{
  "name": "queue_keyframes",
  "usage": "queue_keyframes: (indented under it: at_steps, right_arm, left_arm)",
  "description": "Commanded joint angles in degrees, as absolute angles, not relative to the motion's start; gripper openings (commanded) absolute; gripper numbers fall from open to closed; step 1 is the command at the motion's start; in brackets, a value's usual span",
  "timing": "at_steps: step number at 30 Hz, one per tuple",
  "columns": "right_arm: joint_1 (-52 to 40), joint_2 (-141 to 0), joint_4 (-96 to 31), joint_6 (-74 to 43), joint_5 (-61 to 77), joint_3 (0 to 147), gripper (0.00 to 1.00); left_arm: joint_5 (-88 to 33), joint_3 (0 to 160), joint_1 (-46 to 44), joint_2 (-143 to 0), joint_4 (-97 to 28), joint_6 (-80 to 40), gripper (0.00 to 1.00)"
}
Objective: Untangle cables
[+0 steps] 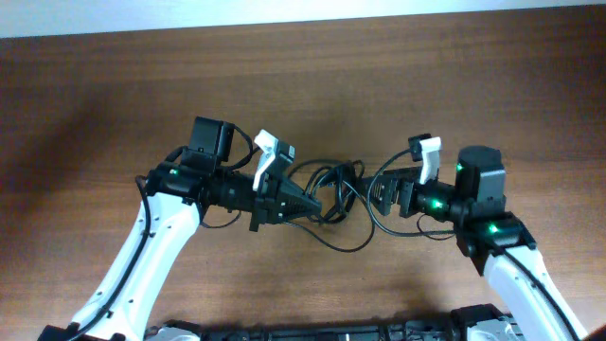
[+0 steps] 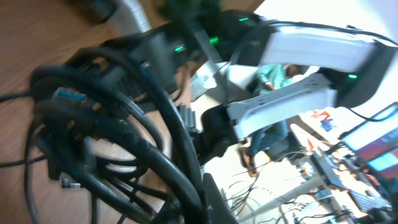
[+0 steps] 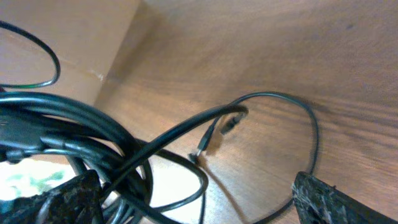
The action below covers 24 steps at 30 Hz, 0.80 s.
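The cables (image 1: 337, 183) form a black tangle lifted between my two grippers at the table's middle. One loop (image 1: 352, 246) hangs down toward the front. My left gripper (image 1: 313, 206) points right and is shut on strands at the tangle's left side. In the left wrist view the cables (image 2: 124, 140) fill the frame, running into the jaws (image 2: 214, 199). My right gripper (image 1: 381, 194) is at the tangle's right side with its fingers wide apart (image 3: 193, 190). The bundle (image 3: 93, 140) lies by its left finger. Two small plugs (image 3: 231, 124) hang free over the wood.
The brown wooden table (image 1: 114, 104) lies under both arms. The right arm's body (image 2: 298, 56) shows across the left wrist view, with room clutter beyond the table edge. Thicker arm wires (image 1: 417, 232) curl beside the right wrist.
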<state>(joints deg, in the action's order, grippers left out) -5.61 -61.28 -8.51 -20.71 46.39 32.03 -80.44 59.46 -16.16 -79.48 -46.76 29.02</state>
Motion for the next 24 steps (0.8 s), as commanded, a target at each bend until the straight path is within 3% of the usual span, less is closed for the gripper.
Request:
queue_keyframes:
  at_steps: [1,3,7,9,10,12,13,14,17,24]
  right_arm:
    - [-5.3,-65.9,-3.8,-19.7,58.4,32.8,0.91]
    - [-5.3,-68.2,-0.4,-19.7,64.6,32.8,0.8]
    - [-5.3,-69.2,-0.1,-19.7,70.1,32.8,0.76]
    - [-5.3,-69.2,-0.1,-19.7,70.3,32.8,0.7]
    - [-5.3,-69.2,0.3,-19.8,70.3,32.8,0.62]
    - [-5.3,-69.2,2.0,-20.2,72.8,32.9,0.19]
    - [-5.2,-69.2,2.4,-20.2,74.2,32.9,0.04]
    - [-5.1,-69.2,2.4,-20.3,74.6,32.9,0.04]
    - [-2.0,-69.2,2.3,-20.4,74.3,32.9,0.04]
    - [21.0,-69.1,-9.5,-19.7,76.2,32.8,0.04]
  left_arm:
    - [-88.8,59.7,-16.2,-78.4,-46.2,31.0,0.0]
    - [-88.7,59.7,-16.1,-78.4,-45.7,31.0,0.0]
    - [-87.2,59.7,-16.2,-78.4,-40.8,31.0,0.0]
    - [-87.2,59.7,-16.5,-78.4,-39.2,31.0,0.0]
    - [-87.2,59.7,-17.7,-78.4,-37.7,30.9,0.0]
    - [-82.1,59.7,-21.3,-78.4,-36.3,30.9,0.0]
    - [-76.1,59.7,-23.4,-78.4,-36.1,30.2,0.0]
    - [-71.3,59.7,-24.5,-78.4,-35.3,27.4,0.0]
    - [-42.4,59.7,-26.6,-78.4,-29.0,2.3,0.0]
    - [-12.3,59.7,-26.6,-78.4,-26.2,-26.1,0.0]
